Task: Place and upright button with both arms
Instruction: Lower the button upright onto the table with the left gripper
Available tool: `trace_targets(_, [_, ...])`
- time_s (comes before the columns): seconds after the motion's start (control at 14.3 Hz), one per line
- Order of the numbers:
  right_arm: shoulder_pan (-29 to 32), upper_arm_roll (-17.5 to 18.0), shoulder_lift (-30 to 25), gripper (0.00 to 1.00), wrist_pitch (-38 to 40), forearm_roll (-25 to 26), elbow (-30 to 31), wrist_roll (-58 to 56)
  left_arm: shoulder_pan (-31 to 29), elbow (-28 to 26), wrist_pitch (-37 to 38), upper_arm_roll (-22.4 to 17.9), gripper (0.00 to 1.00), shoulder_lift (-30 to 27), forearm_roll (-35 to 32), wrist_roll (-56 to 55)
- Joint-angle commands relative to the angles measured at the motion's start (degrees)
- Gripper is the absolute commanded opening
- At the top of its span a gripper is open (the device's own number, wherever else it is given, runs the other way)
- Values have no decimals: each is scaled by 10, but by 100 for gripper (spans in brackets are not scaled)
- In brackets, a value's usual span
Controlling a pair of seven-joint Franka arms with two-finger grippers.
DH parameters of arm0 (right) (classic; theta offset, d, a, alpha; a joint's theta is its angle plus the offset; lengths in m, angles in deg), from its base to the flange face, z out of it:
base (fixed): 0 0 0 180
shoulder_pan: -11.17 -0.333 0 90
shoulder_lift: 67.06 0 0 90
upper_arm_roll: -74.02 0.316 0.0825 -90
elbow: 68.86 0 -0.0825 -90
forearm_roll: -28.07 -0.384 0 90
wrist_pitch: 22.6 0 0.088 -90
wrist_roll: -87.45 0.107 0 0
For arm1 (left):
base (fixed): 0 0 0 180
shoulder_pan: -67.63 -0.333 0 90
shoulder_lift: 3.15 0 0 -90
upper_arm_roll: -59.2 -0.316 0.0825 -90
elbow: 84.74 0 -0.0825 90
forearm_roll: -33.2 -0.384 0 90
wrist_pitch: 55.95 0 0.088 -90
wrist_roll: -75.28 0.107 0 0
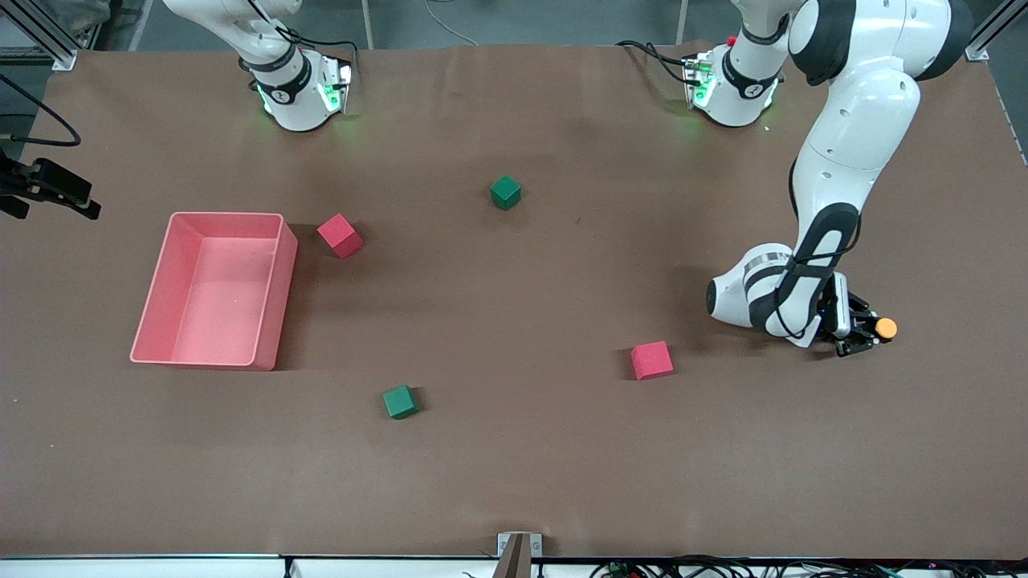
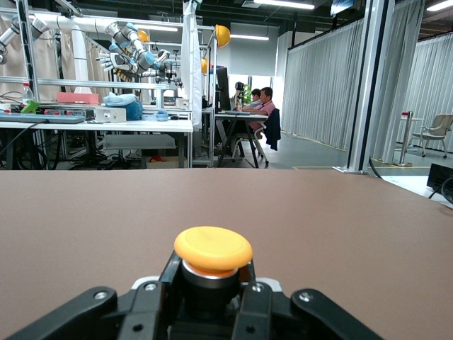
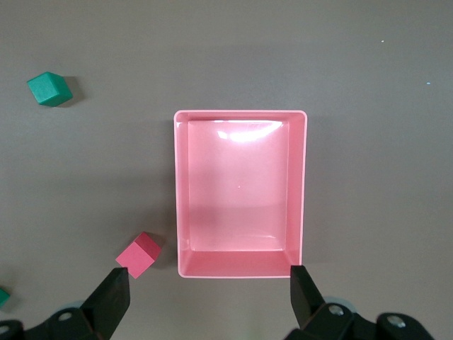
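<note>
Brown matte surface [image 1: 514,466] carries everything, with both arm bases along its robot edge. Left arm [image 1: 843,160], white with black joint bands, bends down low at its own end of the surface; right arm [image 1: 273,48] shows only its base, lower links and claw in the front view and waits, its camera looking straight down. Pink bin [image 1: 277,289], rectangular and open-topped, sits toward the right arm's end. Four cubes lie scattered: one red cube [image 1: 339,235] just beside the bin, one green cube [image 1: 505,193] near the middle, a second red cube [image 1: 651,360] near the left claw, a second green cube [image 1: 400,401] nearer the front camera. Left claw [image 1: 863,333], down close to the surface, is clamped on the button [image 1: 886,327], fingers gripping its black body with the orange cap sticking out sideways. Right claw [image 3: 209,294] hangs over the bin, fingers spread wide, holding nothing.
</note>
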Motion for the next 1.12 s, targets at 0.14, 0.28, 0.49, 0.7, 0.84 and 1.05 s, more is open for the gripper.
trace_targets(0.14, [7,4,-3,100,2,-4,-7,-2,-14,10,-14,1,0,1,2,-123])
trace_targets(0.28, [6,5,-3,100,10,-3,-10,-3,-13,18,-18,1,0,9,2,-133])
trace_targets(0.49, [6,5,-3,100,19,-4,-15,-2,-12,40,-17,0,0,33,1,-156])
trace_targets(0.7, [5,5,-3,100,19,-4,-20,-3,-9,55,-13,-3,1,57,-3,-159])
trace_targets(0.84, [6,6,-3,100,19,-4,-21,-4,-9,55,-12,-3,9,57,-5,-154])
trace_targets(1.05, [7,5,-3,100,19,-4,-28,-3,-7,55,-12,-3,100,54,-4,-142])
